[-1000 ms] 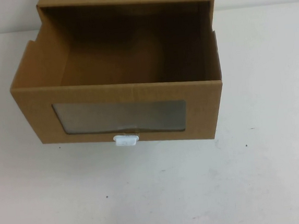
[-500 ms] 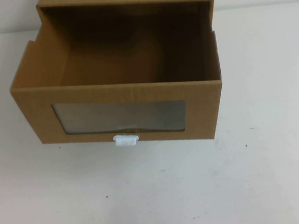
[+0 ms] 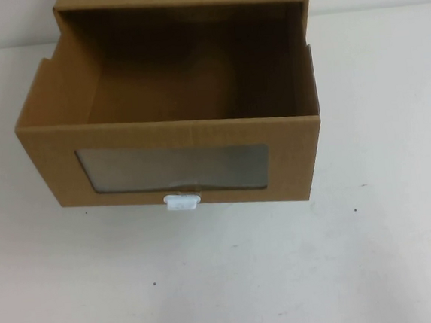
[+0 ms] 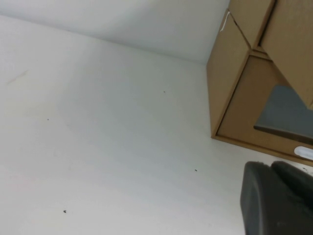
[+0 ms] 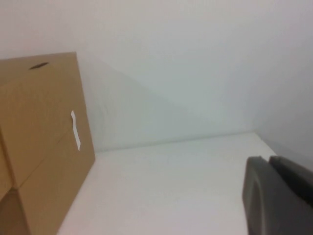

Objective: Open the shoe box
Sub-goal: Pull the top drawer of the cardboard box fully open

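shoe box (image 3: 291, 162): windowed drawer (image 3: 156, 83) pulled out toward the robot, inside bare, opening looks done | white pull tab (image 3: 181, 201) on box front, free | left gripper (image 4: 278, 196) off box's left front corner, parked, closure cannot tell | right gripper (image 5: 278, 196) off box's right side, closed on nothing, clear

- Setting: a plain robot test bench of the laboratory kind; nothing marks it more closely.
- White table (image 3: 404, 251): a matt, uniform work surface with a few dark specks.
- White wall (image 5: 195, 58): blank, meeting the table's far edge.
- Cardboard shoe box (image 3: 167, 132): a test object standing on the table near the wall.
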You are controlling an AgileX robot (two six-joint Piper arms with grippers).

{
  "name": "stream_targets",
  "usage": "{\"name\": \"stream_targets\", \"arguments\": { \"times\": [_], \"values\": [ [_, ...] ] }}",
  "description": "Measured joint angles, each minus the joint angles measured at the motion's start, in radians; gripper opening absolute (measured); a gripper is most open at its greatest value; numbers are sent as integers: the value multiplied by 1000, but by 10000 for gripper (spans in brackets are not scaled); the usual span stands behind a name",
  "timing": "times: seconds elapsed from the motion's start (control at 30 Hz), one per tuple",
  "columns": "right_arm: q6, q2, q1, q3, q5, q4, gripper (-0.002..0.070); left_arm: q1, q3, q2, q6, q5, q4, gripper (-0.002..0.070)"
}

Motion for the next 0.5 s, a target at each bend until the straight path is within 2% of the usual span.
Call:
{"name": "stream_targets", "arguments": {
  "times": [0.13,0.33,0.5],
  "values": [
    [-10,-33,-51,43,-26,17,-18,0,0,0,0,0,0,-6],
    [-10,-35,-57,91,-57,49,-18,0,1,-2,0,0,0,-6],
    [-10,-35,-57,98,-163,53,-18,0,1,-2,0,0,0,-6]
  ]
}}
